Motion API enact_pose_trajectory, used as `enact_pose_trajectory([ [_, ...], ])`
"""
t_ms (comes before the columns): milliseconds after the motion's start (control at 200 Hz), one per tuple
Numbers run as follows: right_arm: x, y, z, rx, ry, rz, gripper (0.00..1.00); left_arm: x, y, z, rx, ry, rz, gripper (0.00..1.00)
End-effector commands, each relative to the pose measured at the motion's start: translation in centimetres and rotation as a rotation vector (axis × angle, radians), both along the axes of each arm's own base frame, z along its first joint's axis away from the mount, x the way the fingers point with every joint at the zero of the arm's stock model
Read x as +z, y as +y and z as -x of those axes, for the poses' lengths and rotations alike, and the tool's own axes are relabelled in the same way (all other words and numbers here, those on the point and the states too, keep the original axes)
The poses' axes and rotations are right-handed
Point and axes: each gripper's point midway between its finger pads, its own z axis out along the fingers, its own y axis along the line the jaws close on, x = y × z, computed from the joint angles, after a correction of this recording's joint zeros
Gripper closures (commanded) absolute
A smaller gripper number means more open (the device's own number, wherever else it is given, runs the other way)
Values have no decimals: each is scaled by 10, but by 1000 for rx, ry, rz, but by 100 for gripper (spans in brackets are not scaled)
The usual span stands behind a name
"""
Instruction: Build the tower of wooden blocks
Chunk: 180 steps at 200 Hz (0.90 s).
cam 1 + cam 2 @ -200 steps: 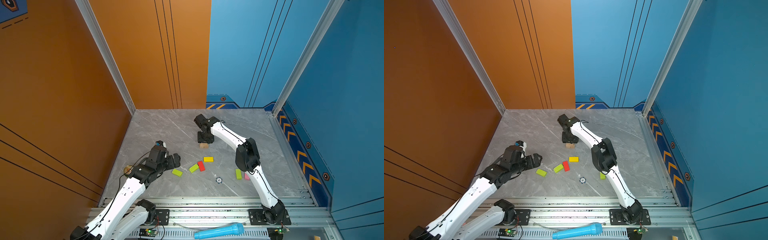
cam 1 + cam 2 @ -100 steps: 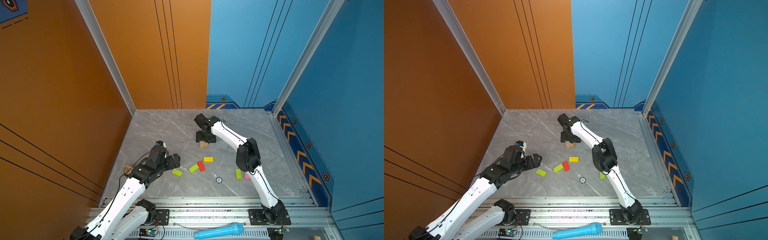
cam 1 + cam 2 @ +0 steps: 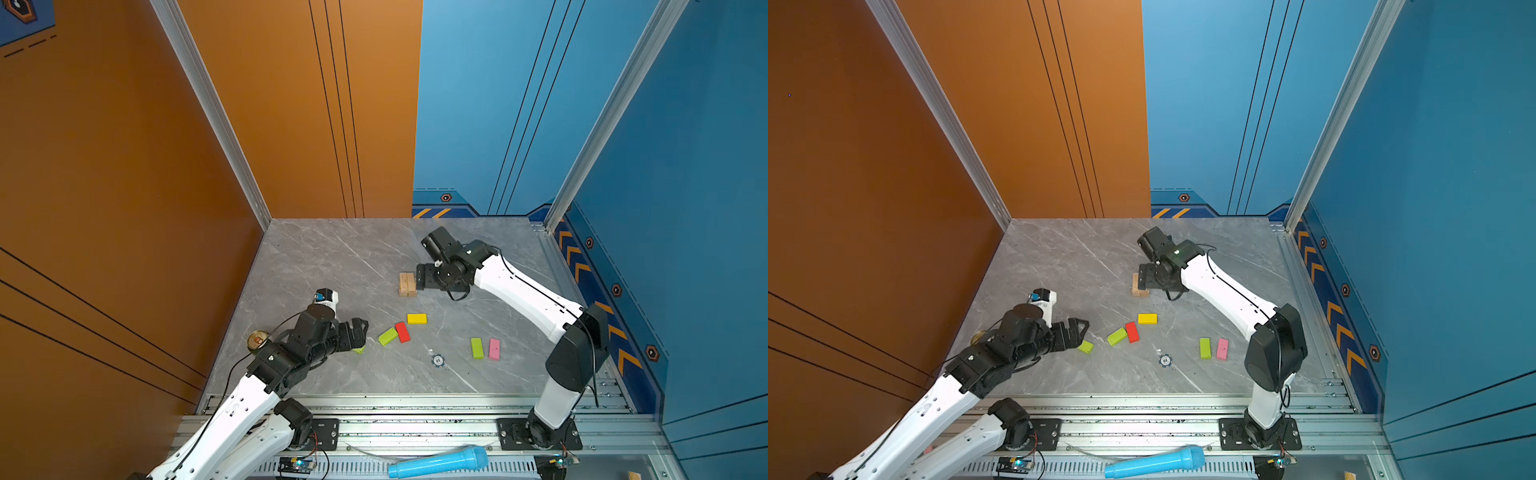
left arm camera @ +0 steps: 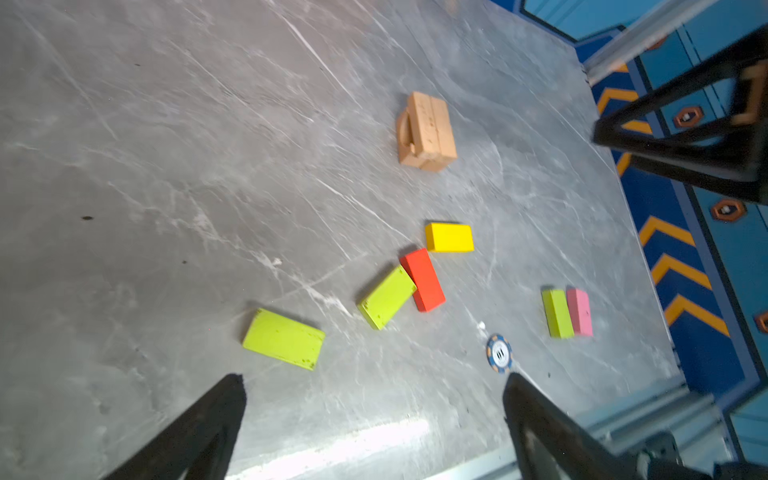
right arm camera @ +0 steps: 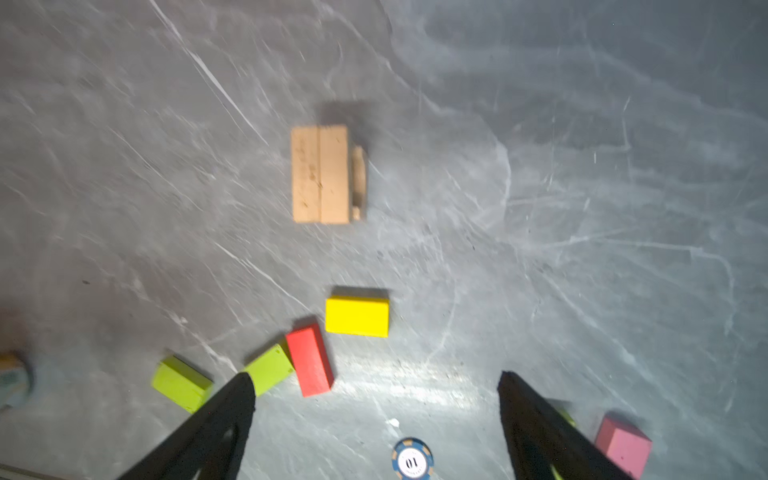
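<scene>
Tan wooden brick stack (image 5: 320,174) just ahead of my right pincer (image 5: 375,376), spread wide and empty, could topple if I clip it pulling away.

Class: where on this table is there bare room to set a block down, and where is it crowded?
Bare: the far left stretch between the orange wall and the tan stack; also the near strip between the token and the rail. Crowded: the middle, around the yellow block, red block and the green block beside it.
</scene>
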Motion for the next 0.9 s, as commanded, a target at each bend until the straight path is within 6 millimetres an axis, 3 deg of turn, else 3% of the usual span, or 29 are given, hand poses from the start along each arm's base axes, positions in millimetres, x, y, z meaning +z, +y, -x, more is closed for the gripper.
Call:
enact_pose_trajectory([
  [0,-28,5,25,3,12,13,5,-24,1,22,4,31,-50,2],
  [165,-48,3,55,11,24,21,4,-36,-7,47,-55,-8,-74,2],
  [335,-65,10,68,30,44,33,5,-49,-22,67,-148,-20,-131,2],
  [481,-74,17,68,40,52,31,5,-53,-32,76,-190,-53,-182,2],
  [896,-98,28,61,55,100,56,5,-46,-37,76,-231,-96,-224,2],
])
